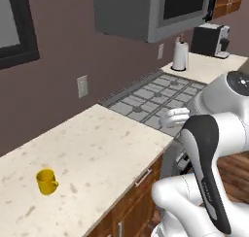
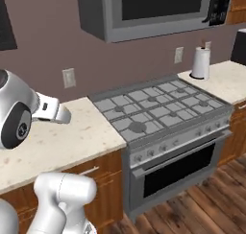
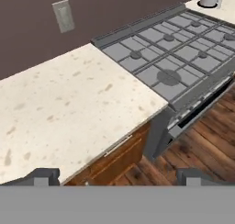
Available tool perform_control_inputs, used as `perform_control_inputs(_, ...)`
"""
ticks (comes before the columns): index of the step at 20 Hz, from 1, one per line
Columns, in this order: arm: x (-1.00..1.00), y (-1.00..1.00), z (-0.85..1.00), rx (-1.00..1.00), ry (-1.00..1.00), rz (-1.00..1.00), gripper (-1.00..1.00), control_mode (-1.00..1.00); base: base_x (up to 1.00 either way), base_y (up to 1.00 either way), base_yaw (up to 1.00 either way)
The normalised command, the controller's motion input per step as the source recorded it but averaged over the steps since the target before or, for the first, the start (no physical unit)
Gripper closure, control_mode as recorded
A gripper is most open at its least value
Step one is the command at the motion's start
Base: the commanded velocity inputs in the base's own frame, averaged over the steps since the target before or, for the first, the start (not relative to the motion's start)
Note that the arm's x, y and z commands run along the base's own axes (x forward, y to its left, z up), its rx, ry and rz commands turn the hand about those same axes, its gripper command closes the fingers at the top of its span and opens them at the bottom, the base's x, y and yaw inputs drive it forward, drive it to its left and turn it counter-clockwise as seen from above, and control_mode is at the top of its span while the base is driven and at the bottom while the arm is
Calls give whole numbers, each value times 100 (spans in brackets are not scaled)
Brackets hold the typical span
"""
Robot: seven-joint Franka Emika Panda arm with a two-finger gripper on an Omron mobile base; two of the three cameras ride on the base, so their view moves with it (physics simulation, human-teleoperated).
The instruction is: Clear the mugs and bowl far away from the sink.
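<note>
Tool (image 3: 117,177) status, hand view: the two dark fingertips stand far apart at the bottom corners, fully spread, with nothing between them. Ahead of the tool lies the speckled pale surface (image 3: 59,113). A grey gas stove (image 3: 170,53) adjoins the surface on the right, with wooden floor (image 3: 202,145) below it. A wall outlet (image 3: 63,15) sits on the brown wall above the surface.

Left base view: a yellow mug (image 1: 46,181) stands upright on the surface (image 1: 97,148), near its front left area, well apart from the stove (image 1: 155,97). The white arm (image 1: 209,158) rises at the lower right, its hand end reaching over the surface's right edge next to the stove. A paper towel roll (image 1: 180,55) and a dark coffee machine (image 1: 211,39) stand on the far counter beyond the stove. A microwave (image 1: 155,10) hangs above.

Right base view: the arm's white hand end (image 2: 50,111) extends over the surface (image 2: 62,142), left of the stove (image 2: 158,108). The oven door (image 2: 178,168) faces the room. The paper towel roll (image 2: 201,63) stands on the counter at right.
</note>
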Motion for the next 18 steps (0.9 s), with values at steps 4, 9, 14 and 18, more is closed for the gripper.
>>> perform_control_inputs(4,0,0,0,0,0,0,-100,100,0,0,-100)
perform_control_inputs(9,0,0,0,0,0,0,-100,100,0,0,-100)
perform_control_inputs(14,0,0,0,0,0,0,-100,100,0,0,-100)
perform_control_inputs(18,0,0,0,0,0,0,-100,100,1,0,-97)
